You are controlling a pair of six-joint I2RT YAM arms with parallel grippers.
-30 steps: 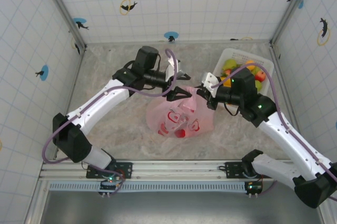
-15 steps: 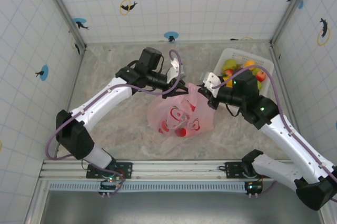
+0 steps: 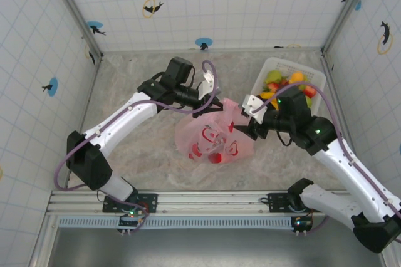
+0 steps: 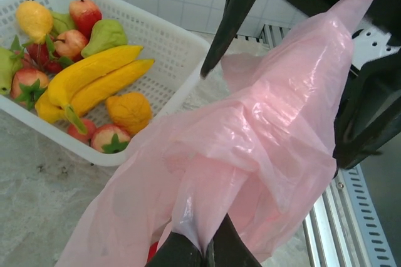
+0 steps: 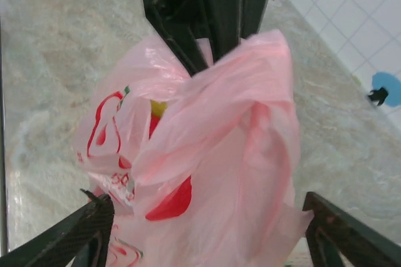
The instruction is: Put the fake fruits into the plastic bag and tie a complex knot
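Note:
The pink plastic bag (image 3: 213,136) sits mid-table with its top pulled up. My left gripper (image 3: 216,101) is shut on a bunched strip of the bag's film (image 4: 207,204), its fingers (image 4: 178,253) pinched together at the bottom of the left wrist view. My right gripper (image 3: 249,120) stands open at the bag's right side, and its fingers (image 5: 94,223) straddle the hanging film (image 5: 219,154) without gripping it. Red and yellow shapes (image 5: 156,109) show through the bag. More fake fruits (image 4: 94,79), bananas, pears, strawberries and an orange, lie in the white basket (image 3: 276,66). The knot is out of view.
The white basket (image 4: 175,41) stands at the back right, close behind the right arm. Tiled walls (image 3: 207,4) enclose the marbled table (image 3: 138,154) on three sides. A metal rail (image 3: 207,201) runs along the near edge.
My left gripper has shut on the top of the bag. My right gripper has opened, let the film go and drawn back a little to the right.

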